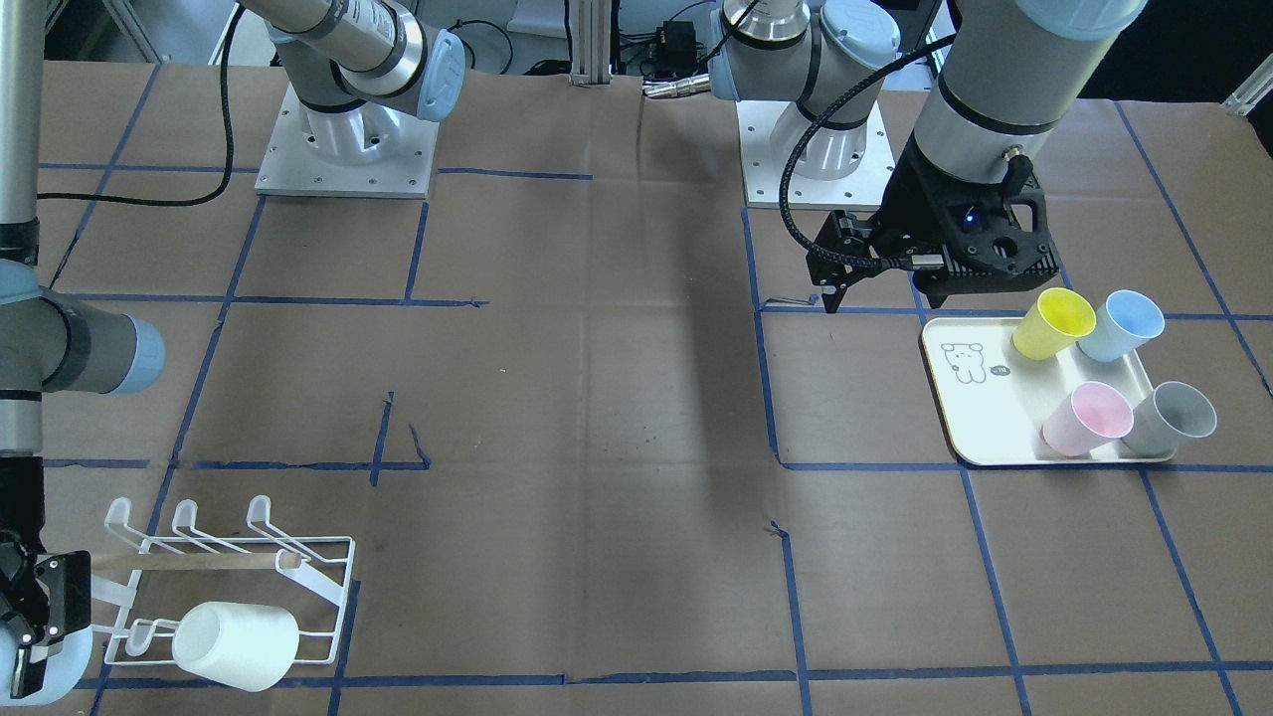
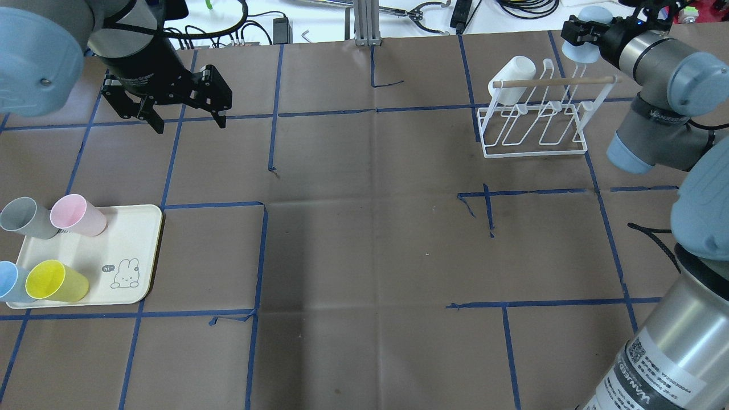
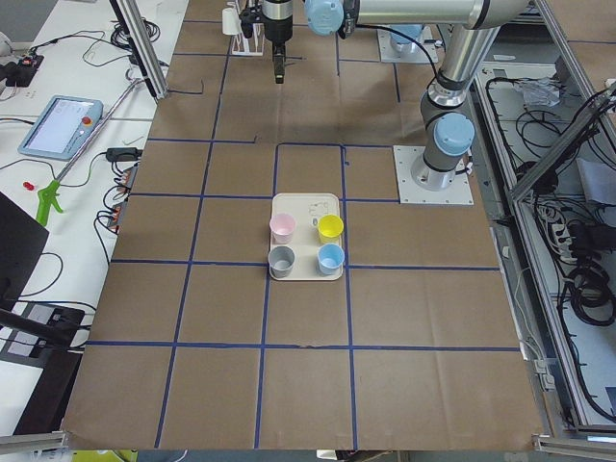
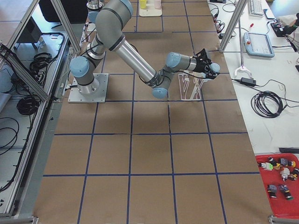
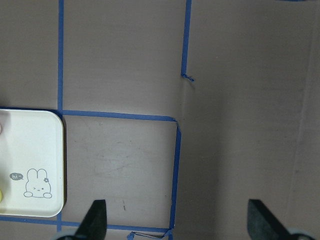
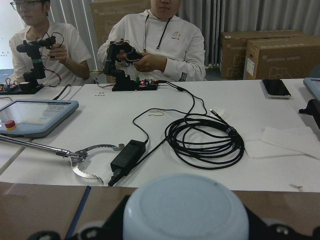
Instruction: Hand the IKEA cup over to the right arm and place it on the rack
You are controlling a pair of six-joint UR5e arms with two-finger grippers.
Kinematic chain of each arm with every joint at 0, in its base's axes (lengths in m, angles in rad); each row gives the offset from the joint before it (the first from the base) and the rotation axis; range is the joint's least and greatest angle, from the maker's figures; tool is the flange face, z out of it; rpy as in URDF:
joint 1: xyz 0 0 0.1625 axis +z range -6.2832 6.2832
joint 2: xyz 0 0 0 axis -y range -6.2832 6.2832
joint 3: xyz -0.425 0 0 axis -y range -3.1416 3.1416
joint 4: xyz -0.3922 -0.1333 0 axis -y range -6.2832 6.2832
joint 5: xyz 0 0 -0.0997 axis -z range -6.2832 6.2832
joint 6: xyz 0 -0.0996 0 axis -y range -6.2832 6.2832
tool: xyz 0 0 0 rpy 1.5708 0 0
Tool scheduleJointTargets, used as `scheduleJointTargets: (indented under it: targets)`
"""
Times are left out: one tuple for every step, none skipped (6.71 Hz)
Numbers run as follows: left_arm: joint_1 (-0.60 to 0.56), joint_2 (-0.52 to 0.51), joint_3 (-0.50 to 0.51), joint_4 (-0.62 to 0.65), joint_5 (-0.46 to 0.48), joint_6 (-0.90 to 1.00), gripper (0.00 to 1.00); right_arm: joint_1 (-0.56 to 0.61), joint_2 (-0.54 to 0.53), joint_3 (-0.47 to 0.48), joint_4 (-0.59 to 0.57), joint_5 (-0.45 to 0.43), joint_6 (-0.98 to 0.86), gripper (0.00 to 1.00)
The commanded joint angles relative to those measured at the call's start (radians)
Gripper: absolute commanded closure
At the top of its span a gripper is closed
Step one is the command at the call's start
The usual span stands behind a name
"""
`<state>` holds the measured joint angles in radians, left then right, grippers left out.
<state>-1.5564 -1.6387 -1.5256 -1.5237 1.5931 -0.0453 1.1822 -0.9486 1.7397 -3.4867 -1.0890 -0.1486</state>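
- The right gripper (image 2: 576,33) is working at the upper right of the overhead view, its jaws gripping the IKEA cup (image 2: 582,51), a pale blue one.
- That cup is hanging just beside the right end of the rack (image 2: 535,122), near the tip of the wooden dowel (image 2: 555,82); I cannot tell whether it is touching a prong.
- In the right wrist view the cup's pale rounded surface is filling the lower middle of the picture, between the dark fingers.
- A white cup (image 2: 512,74) is sitting upside down and tilted on a prong at the rack's upper left corner.
- The left gripper (image 2: 188,122) is hovering at the upper left of the overhead view, jaws spread wide and holding nothing; its two fingertips (image 5: 95,220) are showing far apart at the bottom edge of the left wrist view.
- The cream tray (image 2: 136,228) is lying at the lower left and carrying a grey cup (image 2: 25,219), a pink cup (image 2: 77,215), a yellow cup (image 2: 57,281) and a blue cup (image 2: 8,282), all standing apart from the left gripper.
- Two people are sitting behind a white table in the right wrist view.
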Motion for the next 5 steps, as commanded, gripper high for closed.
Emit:
scheduleJointTargets:
  targets:
    - [-0.004,-0.004,0.001,0.0,0.002,-0.001,0.0,-0.003,0.005,0.041,-0.002,0.008,-0.037,0.89]
    - [-0.004,-0.001,-0.001,0.0,-0.001,-0.002,0.0,-0.003,0.005,0.053,-0.002,0.008,-0.037,0.86]
    - [-0.002,0.003,-0.007,0.0,-0.001,-0.001,0.0,-0.003,0.004,0.052,0.0,0.005,-0.039,0.2]
    - [0.001,0.005,-0.005,0.002,-0.001,-0.001,0.0,-0.003,0.004,0.049,0.003,-0.005,-0.026,0.01]
    - [0.002,0.005,-0.005,0.005,-0.001,-0.002,0.0,-0.003,0.001,0.05,0.005,-0.008,-0.026,0.0]
